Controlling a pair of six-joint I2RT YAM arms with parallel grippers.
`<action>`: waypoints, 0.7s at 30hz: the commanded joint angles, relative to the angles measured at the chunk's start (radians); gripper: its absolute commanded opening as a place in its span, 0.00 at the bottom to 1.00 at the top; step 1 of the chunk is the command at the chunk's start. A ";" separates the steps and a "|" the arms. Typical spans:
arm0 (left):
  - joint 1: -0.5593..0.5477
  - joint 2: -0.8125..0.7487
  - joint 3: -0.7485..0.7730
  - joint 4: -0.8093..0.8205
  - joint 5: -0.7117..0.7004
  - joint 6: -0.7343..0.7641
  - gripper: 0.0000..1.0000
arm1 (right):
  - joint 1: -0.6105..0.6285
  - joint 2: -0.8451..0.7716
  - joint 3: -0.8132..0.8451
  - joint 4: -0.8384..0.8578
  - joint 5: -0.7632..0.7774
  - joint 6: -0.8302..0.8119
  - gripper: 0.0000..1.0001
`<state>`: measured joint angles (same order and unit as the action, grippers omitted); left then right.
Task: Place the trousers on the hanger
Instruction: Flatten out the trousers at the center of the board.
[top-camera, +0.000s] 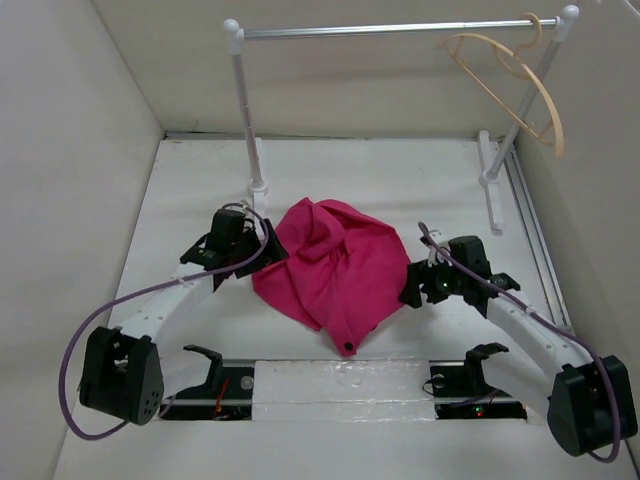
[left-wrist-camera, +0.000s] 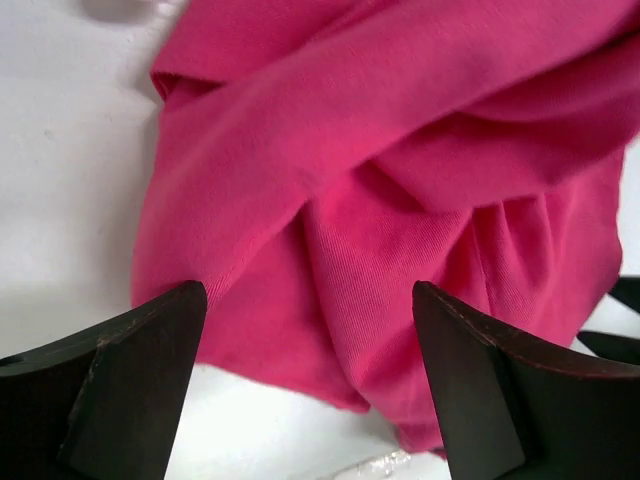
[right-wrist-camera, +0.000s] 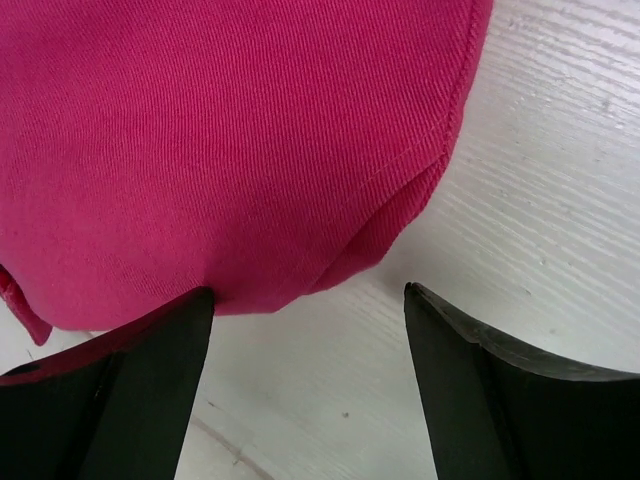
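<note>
Your left pincer (top-camera: 258, 250) and right pincer (top-camera: 412, 285) flank the crumpled trousers (top-camera: 335, 270) at the middle of the counter (top-camera: 200, 180), both spread and gripping nothing, seemingly ready to take opposite edges. The hanger (top-camera: 557, 135) hangs bare from the rail (top-camera: 400, 30) over the far right corner.

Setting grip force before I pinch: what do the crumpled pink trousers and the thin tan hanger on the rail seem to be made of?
Pink trousers: woven cloth, probably cotton twill, with a matte finish. The wrist views show fine diagonal ribbing, soft folds and a stitched hem. Thin tan hanger: looks like pale, smooth wood, but it is too small here to rule out plastic.
</note>
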<state>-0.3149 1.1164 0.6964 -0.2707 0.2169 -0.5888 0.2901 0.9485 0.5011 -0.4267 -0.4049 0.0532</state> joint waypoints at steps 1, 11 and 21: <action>0.000 0.065 -0.027 0.114 -0.026 -0.008 0.81 | -0.025 0.048 -0.025 0.184 -0.118 -0.018 0.81; 0.000 0.252 -0.077 0.304 -0.189 -0.068 0.60 | -0.051 0.107 -0.047 0.378 -0.178 -0.032 0.35; 0.000 0.127 0.118 0.092 -0.270 -0.069 0.00 | -0.019 -0.114 0.196 -0.054 0.023 -0.133 0.00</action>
<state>-0.3141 1.3922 0.7033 -0.0986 0.0208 -0.6598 0.2588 0.9184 0.5507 -0.3405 -0.4744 -0.0181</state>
